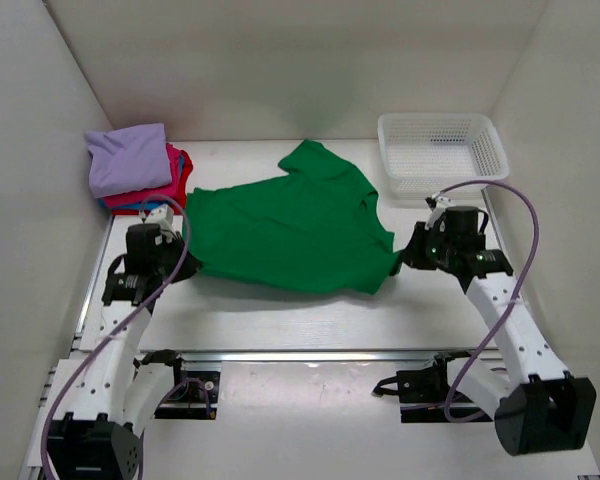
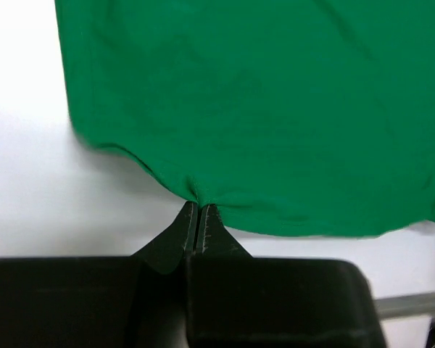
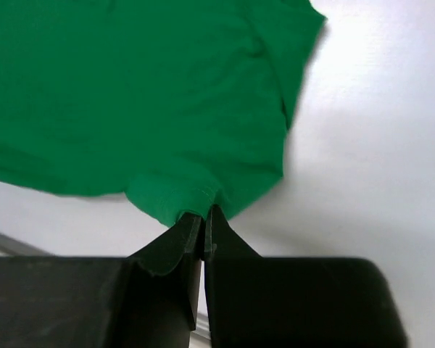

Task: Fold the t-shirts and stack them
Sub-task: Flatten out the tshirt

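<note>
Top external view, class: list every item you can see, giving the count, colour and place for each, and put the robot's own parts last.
Bright green cloth t-shirt: one, green, spread across the middle of the table.
Stack of folded cloth shirts: one stack, lavender on top, pink-red beneath, then a blue edge, red lowest; far left corner.
White plastic mesh basket: one, white, far right corner.
White table: one, white, under everything.
Robot arms: two, white and black, at the near edge; left arm, right arm.
Grippers: two, black; left gripper and right gripper, each shut on the green t-shirt's edge.
</note>
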`<action>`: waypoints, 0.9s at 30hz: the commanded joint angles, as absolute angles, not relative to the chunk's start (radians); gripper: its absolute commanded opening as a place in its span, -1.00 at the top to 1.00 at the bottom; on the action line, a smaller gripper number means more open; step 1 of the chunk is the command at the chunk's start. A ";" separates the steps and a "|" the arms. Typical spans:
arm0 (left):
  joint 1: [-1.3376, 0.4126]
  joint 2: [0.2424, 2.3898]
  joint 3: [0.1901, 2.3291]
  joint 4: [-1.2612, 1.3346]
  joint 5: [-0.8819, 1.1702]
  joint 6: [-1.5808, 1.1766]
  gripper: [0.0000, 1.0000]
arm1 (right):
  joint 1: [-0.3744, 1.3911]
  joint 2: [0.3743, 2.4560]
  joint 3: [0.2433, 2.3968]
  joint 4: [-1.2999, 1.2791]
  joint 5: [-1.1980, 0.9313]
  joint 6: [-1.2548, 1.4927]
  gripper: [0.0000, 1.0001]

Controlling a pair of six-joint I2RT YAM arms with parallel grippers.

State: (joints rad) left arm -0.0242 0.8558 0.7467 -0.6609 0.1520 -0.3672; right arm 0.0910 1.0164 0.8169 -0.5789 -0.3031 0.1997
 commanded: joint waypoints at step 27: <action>0.044 0.890 0.643 -0.726 -0.172 -0.465 1.00 | 0.078 1.532 1.163 -0.656 -0.340 -0.038 0.98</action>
